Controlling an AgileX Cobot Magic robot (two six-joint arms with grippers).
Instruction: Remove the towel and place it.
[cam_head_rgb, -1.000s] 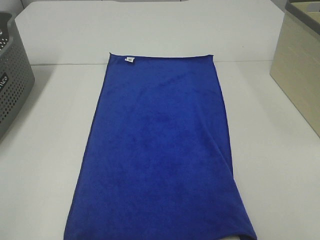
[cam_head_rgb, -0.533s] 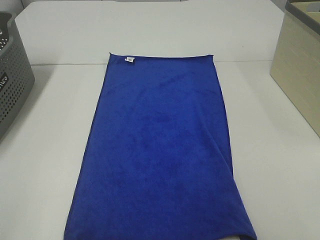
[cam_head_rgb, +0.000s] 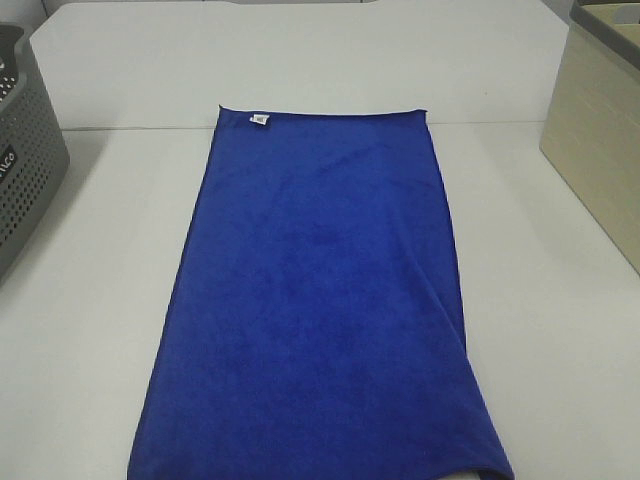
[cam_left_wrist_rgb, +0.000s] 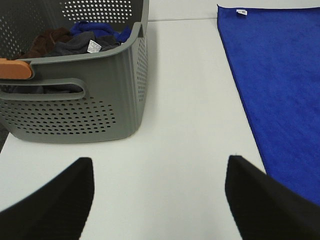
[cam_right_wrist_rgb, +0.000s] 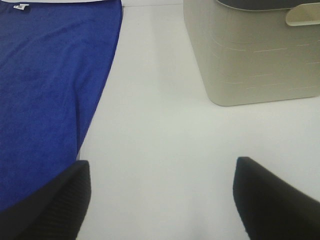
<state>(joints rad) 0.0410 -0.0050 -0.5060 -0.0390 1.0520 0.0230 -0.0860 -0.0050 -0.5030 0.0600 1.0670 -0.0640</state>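
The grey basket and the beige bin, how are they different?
The grey basket is full of little holes; the beige bin has solid walls. The grey basket holds crumpled cloths, while the beige bin's inside cannot be seen. The basket sits left of the towel, the bin right. Both stand on the white table.

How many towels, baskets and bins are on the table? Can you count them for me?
Blue towel: 1
Grey basket with holes: 1
Beige bin: 1
Total: 3
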